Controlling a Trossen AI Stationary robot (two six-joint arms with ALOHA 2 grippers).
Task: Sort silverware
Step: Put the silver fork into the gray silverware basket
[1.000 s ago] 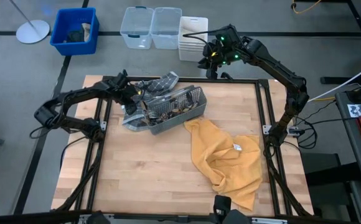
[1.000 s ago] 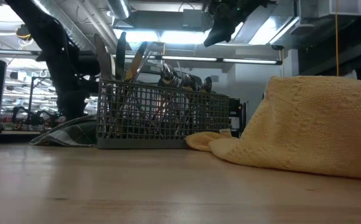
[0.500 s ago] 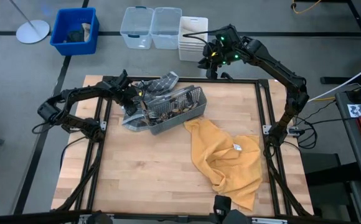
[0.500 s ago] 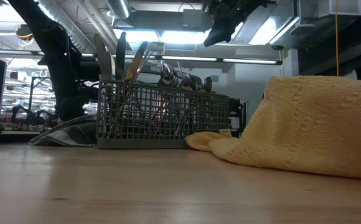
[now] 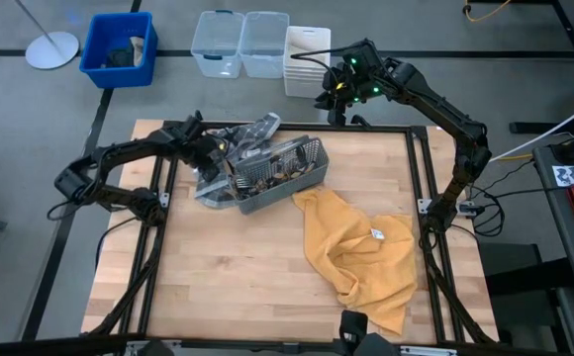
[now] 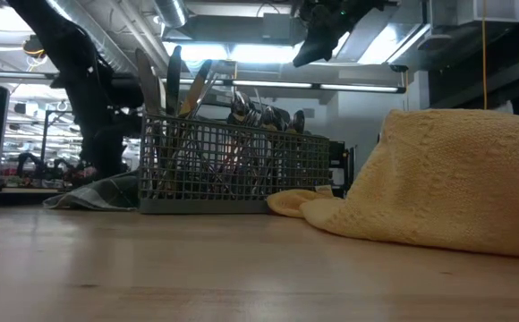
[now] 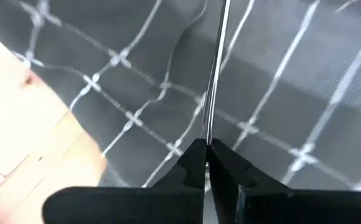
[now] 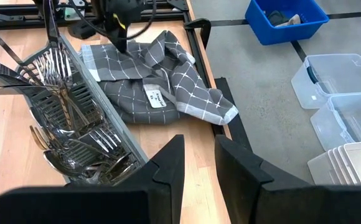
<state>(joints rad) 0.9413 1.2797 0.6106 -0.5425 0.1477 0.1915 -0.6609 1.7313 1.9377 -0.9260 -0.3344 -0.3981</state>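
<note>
The silverware [image 5: 267, 176] stands packed in a grey wire-mesh caddy [image 6: 233, 170], with handles and fork tines sticking out [image 8: 56, 68]. The caddy rests partly on a grey checked cloth [image 8: 162, 81] at the table's far left. My left gripper [image 7: 205, 163] is down on that cloth beside the caddy's left end [image 5: 213, 148], shut on a piece of silverware. My right gripper [image 8: 199, 168] hangs high over the table's far edge [image 5: 341, 94], open, with nothing between its fingers. My left gripper pinches a thin piece of silverware between its two fingers. The fingers come steeply from above. The piece sticks out as a narrow strip of metal from the fingertips, and the cloth around it lies on the table.
A yellow towel [image 5: 361, 247] lies crumpled on the table's right half, touching the caddy's near right corner. Beyond the far edge stand a blue bin [image 5: 119, 47], two clear tubs [image 5: 239, 42] and a white container [image 5: 305, 54]. Bare wood lies at the near left [image 5: 228, 287].
The far end of the grey cloth, beside the caddy, has bunched and changed shape. My left arm has stayed at the same spot on it.
</note>
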